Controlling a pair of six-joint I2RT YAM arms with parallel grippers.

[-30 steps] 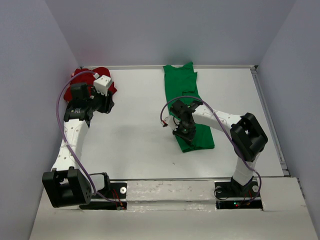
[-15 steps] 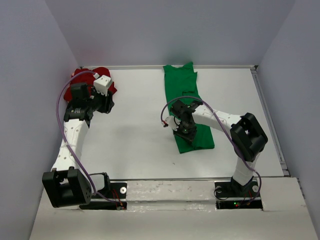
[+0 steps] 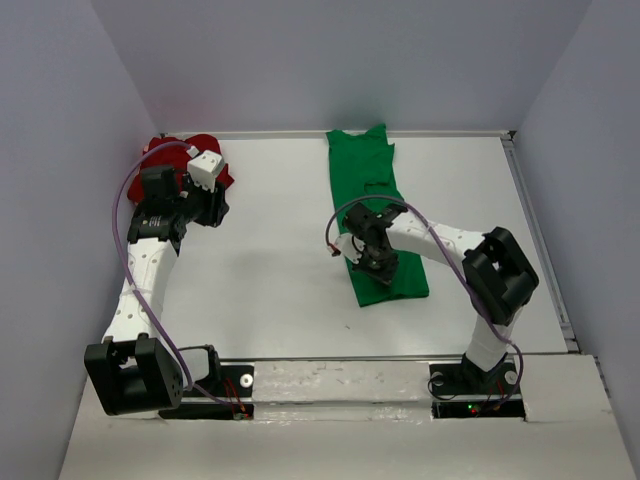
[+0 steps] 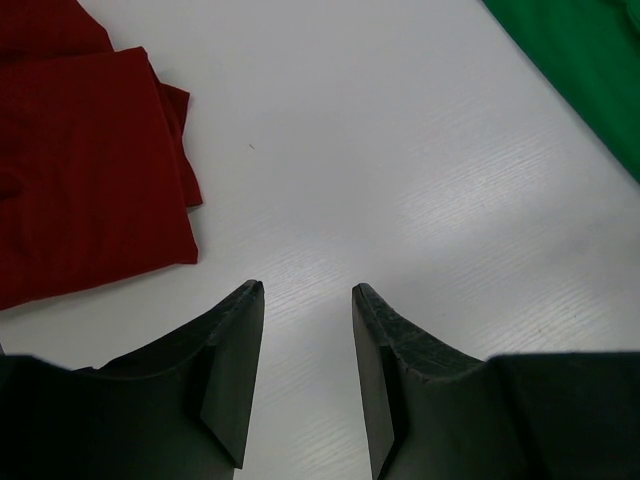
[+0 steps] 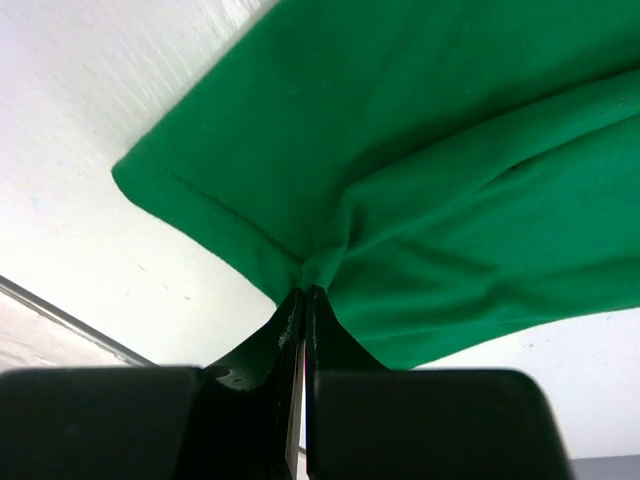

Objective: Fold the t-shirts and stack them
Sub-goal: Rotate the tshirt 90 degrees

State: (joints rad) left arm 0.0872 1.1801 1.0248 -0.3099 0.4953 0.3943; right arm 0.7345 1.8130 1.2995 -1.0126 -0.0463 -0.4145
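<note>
Noted: bright green soft cloth t-shirt (image 3: 365, 165), plain, one even tone. Deep red soft cloth t-shirt (image 4: 80, 170), also plain. Flat white surface (image 3: 270, 250), faint grain streaks. Left arm (image 3: 145, 270) and right arm (image 3: 440, 238): white shells, black joints. Left hand (image 4: 307, 290) and right hand (image 5: 303, 295): black. Thin looped cable (image 3: 122, 215): purple.

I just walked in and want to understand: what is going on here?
The right gripper is shut on an edge of the green t-shirt, which lies as a long folded strip on the table. The left gripper hangs open over bare table beside the red t-shirt, holding nothing. The two shirts lie apart, not yet stacked.
</note>
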